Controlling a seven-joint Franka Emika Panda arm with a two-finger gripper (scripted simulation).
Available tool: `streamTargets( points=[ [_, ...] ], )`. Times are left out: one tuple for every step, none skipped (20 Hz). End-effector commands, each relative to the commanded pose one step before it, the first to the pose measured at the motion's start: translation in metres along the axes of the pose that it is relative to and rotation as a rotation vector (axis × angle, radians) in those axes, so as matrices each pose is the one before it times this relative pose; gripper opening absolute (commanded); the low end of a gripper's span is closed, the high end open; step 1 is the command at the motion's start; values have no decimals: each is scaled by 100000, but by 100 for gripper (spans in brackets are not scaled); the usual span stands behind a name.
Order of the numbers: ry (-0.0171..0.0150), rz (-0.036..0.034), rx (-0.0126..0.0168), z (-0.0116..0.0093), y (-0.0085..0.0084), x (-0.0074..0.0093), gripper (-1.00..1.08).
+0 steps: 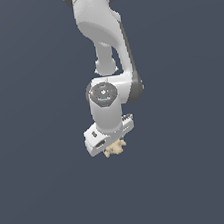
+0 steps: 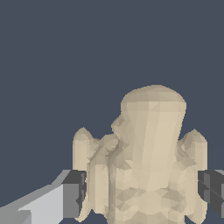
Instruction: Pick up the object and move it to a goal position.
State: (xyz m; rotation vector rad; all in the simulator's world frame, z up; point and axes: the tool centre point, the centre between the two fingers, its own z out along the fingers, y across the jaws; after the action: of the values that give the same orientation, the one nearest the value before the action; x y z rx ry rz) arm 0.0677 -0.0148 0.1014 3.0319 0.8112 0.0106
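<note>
The gripper [image 2: 142, 197] pinches the object [image 2: 146, 166] between its jaws. Dark pads [image 2: 74, 194] touch both of its knobbly sides.

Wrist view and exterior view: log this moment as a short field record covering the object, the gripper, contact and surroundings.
object: beige lumpy object with stubby protrusions, seen just under the gripper in the exterior view
gripper: white hand, dark finger pads on either side of the object
contact: pads sit against the object's sides in the wrist view; looks gripped
arm: white arm reaching down from the top of the exterior view
surroundings: plain dark blue-grey background; no goal marker visible
</note>
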Motion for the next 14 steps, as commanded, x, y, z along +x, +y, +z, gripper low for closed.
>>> streamTargets(
  points=[
    [40,-31,-71,-1847,-1015,-694,-100],
    [0,0,0,-760,-415,-294,-100],
    [-69,-5,-5,-730,-422,-286,-100],
    [0,0,0,-775,-422,-298,-100],
    [0,0,0,-782,-425,-301,-100],
    [-69,-5,-5,-752,-432,-291,-100],
    [0,0,0,-796,-432,-305,-100],
    [0,0,0,-803,-435,-307,-100],
    [-69,-5,-3,-773,-442,-295,-100],
    [0,0,0,-818,-442,-311,-100],
    [0,0,0,-825,-446,-313,-100],
    [-69,-6,3,-794,-452,-300,-100],
    [0,0,0,-841,-454,-317,-100],
    [0,0,0,-850,-458,-319,-100]
  ],
)
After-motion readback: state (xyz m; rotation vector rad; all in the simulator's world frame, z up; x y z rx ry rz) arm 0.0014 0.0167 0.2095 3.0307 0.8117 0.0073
